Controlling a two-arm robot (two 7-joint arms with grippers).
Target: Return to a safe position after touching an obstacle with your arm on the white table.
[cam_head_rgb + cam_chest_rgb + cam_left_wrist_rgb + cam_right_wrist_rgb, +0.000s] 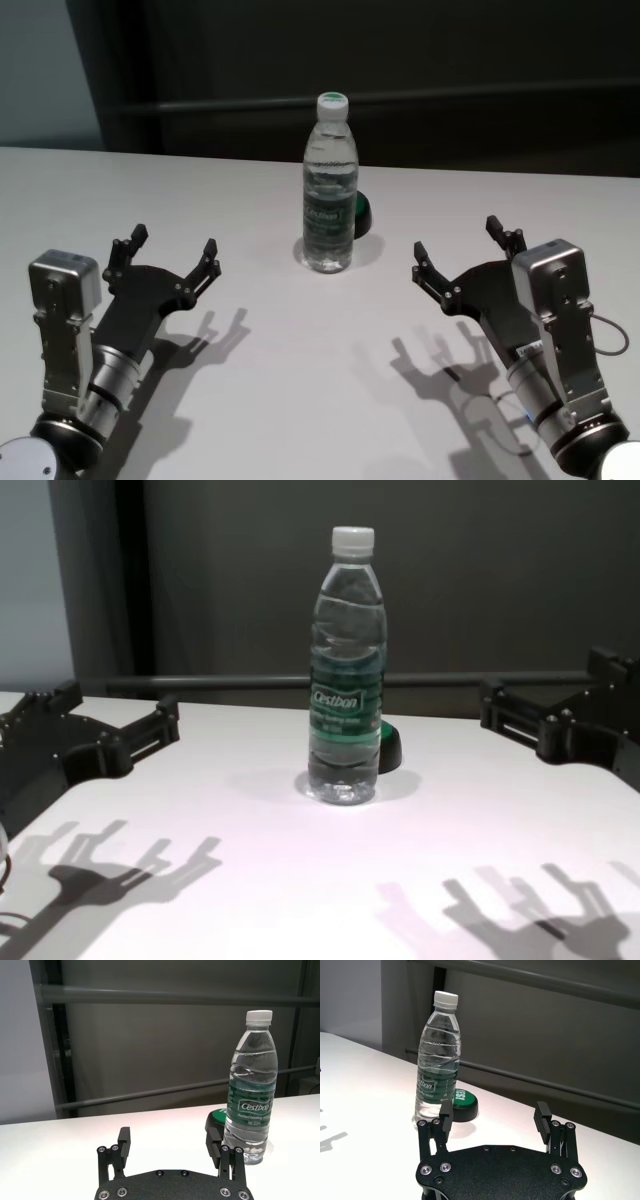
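A wide white table (320,400) fills the scene, its far edge running straight across in front of a dark wall with a horizontal rail. Open tabletop lies on both sides of the centre and in front of it, marked only by the shadows of the 2 arms.

Near the middle, toward the far edge, a clear water bottle (330,185) stands upright. It has a white screw cap, a ribbed body and a dark green label reading "Cestbon". Just behind its base on the right sits a small round black object with a green top (361,212); it may be a push button, though the bottle hides part of it.

The left gripper (170,258) hovers above the table well to the bottle's left, its 2 black fingers spread wide, holding nothing. The right gripper (468,250) hovers well to the bottle's right in a mirrored pose, fingers likewise spread wide and empty. Both point forward, and neither touches the bottle.
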